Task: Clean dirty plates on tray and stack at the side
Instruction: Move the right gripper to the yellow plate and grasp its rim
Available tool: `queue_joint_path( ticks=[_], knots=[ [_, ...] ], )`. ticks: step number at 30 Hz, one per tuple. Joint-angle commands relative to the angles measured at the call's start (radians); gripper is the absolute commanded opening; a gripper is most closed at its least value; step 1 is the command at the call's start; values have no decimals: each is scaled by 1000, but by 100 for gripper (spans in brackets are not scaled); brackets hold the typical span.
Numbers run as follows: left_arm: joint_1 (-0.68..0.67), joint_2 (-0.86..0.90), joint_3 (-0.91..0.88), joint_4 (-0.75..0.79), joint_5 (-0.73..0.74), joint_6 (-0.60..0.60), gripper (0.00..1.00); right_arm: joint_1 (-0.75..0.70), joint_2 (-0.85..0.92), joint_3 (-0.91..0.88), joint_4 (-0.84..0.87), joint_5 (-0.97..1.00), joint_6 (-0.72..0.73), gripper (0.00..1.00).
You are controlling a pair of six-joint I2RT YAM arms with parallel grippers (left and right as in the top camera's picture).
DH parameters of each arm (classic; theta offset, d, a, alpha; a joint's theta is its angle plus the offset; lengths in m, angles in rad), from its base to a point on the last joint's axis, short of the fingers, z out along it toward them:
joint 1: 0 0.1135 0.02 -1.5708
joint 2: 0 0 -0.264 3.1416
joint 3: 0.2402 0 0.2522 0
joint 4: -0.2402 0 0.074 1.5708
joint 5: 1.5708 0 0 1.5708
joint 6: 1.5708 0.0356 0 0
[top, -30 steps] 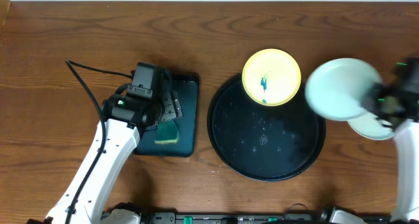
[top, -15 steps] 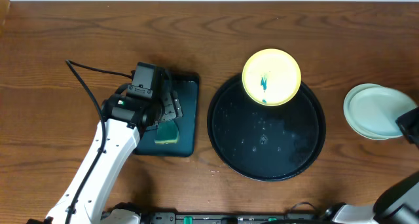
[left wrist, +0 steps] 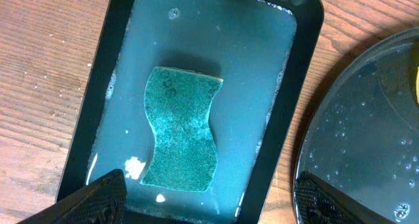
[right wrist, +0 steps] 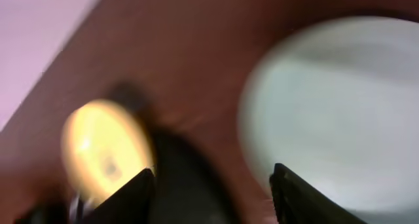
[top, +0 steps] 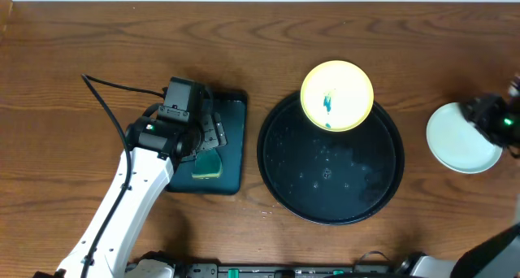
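Sponge (left wrist: 181, 129) lies left of the tray (top: 280, 176) under the spread left gripper (left wrist: 209, 204); best pinched squarely. Smeared yellow plate (top: 337, 95) sits on the tray's far rim; right gripper (right wrist: 213, 191) spread, empty.

Right tool (top: 486, 115): 1 s ago it held a mint plate in the air, just off the right rim of the tray (top: 341, 184), above the plate already on the table (top: 81, 50). 0.5 s ago that plate was down, slightly offset on the lower one, with the tool almost out of overhead view. Now it's back over the upper-right edge of the mint plates (top: 455, 144), fingers apart, empty. The stack reads as one outline.
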Motion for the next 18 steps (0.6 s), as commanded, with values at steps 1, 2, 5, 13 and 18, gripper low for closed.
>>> queue_joint_path(
  ticks=[1,2,5,13,18],
  knots=[
    [3,4,21,-3,-2,6,83,179,-37,16,-44,-16,-113,55],
    [3,4,21,-3,-2,6,83,229,-31,14,-49,45,-124,54],
    [3,4,21,-3,-2,6,83,380,8,13,-28,291,-146,57],
    [3,4,21,-3,-2,6,83,553,212,15,240,425,-166,53],
    [3,4,21,-3,-2,6,83,567,350,15,346,441,-159,55]
  ],
)
